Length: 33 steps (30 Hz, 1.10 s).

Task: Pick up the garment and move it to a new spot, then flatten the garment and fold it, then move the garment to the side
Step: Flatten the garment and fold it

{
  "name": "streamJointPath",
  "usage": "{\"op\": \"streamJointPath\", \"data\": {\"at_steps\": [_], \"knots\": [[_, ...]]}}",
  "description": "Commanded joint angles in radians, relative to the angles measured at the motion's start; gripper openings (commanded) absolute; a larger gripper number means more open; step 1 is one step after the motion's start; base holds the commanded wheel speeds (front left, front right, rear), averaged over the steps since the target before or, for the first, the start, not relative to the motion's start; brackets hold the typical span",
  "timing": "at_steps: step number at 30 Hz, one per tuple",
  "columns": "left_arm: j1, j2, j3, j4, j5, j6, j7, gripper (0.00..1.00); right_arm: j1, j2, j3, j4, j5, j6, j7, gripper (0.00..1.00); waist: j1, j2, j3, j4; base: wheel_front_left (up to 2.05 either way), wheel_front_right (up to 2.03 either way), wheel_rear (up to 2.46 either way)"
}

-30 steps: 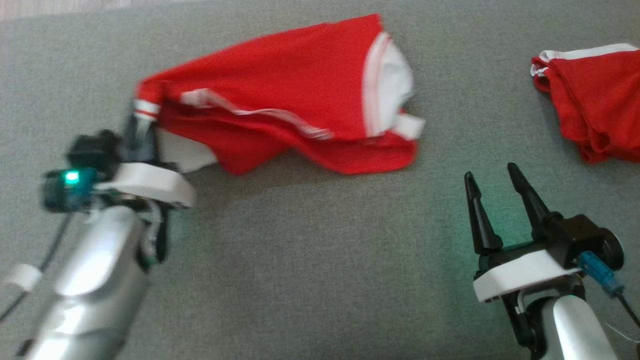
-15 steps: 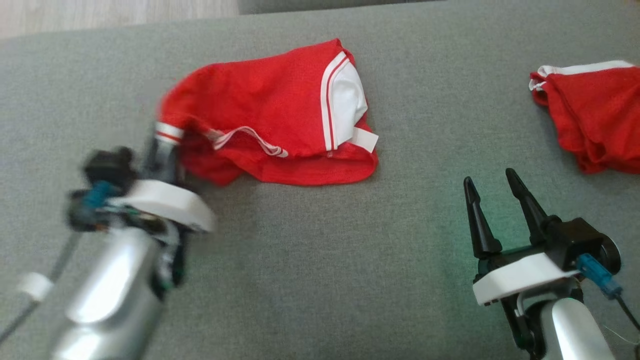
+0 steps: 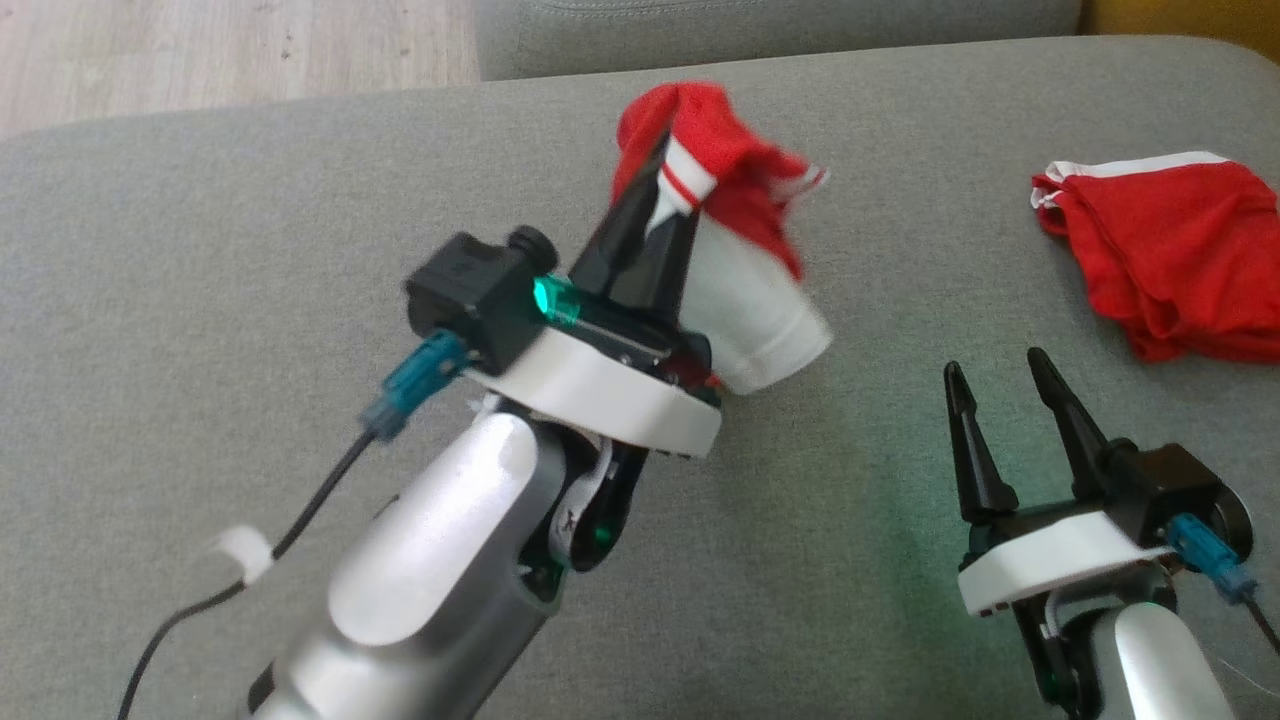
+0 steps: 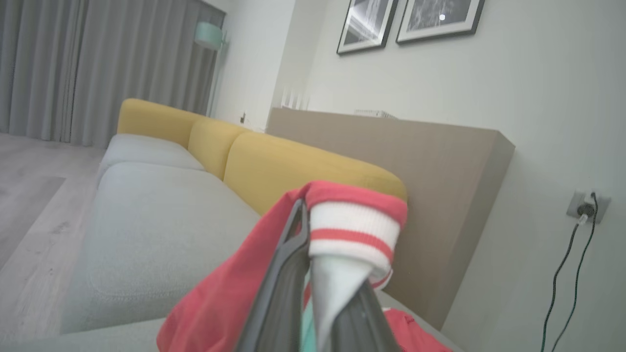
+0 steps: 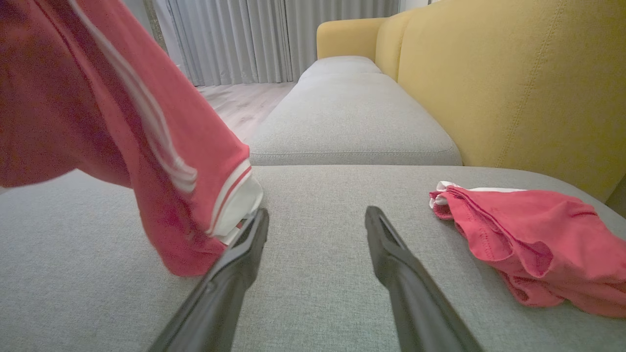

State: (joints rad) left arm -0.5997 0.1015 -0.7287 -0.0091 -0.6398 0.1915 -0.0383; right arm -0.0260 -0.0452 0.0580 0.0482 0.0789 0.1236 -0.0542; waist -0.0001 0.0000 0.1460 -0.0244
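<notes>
A red garment (image 3: 745, 175) with white cuffs and stripes hangs bunched in the air above the grey sofa seat (image 3: 250, 250). My left gripper (image 3: 662, 175) is shut on its striped white cuff, fingers pointing up and away. In the left wrist view the cuff of the garment (image 4: 352, 230) sits pinched at the left gripper (image 4: 308, 244). My right gripper (image 3: 997, 365) stands open and holds nothing, low over the seat at the lower right. In the right wrist view the garment (image 5: 161, 146) dangles just left of the right gripper (image 5: 315, 220), its lowest folds at or just above the seat.
A second red garment (image 3: 1170, 250) lies crumpled on the seat at the far right, also the second red garment (image 5: 533, 234) right of my open fingers. A yellow backrest (image 5: 513, 83) borders the seat. Wooden floor (image 3: 200, 50) lies beyond the seat's far edge.
The left gripper has lifted the garment off the seat and swung it right and up; it was spread flat, now it hangs bunched. The head view has shifted. The right gripper has stayed open.
</notes>
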Motion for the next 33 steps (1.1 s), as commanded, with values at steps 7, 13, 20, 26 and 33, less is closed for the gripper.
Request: {"op": "streamJointPath", "data": {"at_steps": [7,13,20,26,33], "knots": [[0.048,0.056,0.128,-0.073,-0.023,0.088,-0.025,0.00,0.001,-0.005,-0.003,-0.031,0.007,0.007,-0.016,1.00,0.0001,0.0000,0.008,0.017,0.00,0.00,0.00],[0.220,0.129,0.240,0.007,-0.093,0.130,-0.074,0.00,-0.001,-0.005,-0.013,-0.026,0.006,0.007,-0.016,1.00,0.0001,0.0000,0.018,0.043,0.00,0.00,0.00],[0.364,0.164,0.320,0.156,-0.191,0.107,-0.102,0.00,-0.009,-0.005,-0.010,-0.019,0.002,0.007,-0.013,1.00,0.0001,0.0000,0.026,0.063,0.00,0.00,0.00],[0.389,0.187,0.375,0.264,-0.221,0.094,-0.141,0.00,-0.019,-0.005,-0.012,-0.018,-0.004,0.007,-0.009,1.00,0.0001,0.0000,0.036,0.071,0.00,0.00,0.00],[0.373,0.207,0.368,0.369,-0.200,0.071,-0.160,1.00,-0.025,-0.005,-0.011,-0.009,-0.009,0.007,-0.006,1.00,0.0001,0.0000,0.035,0.071,0.00,0.00,0.00]]}}
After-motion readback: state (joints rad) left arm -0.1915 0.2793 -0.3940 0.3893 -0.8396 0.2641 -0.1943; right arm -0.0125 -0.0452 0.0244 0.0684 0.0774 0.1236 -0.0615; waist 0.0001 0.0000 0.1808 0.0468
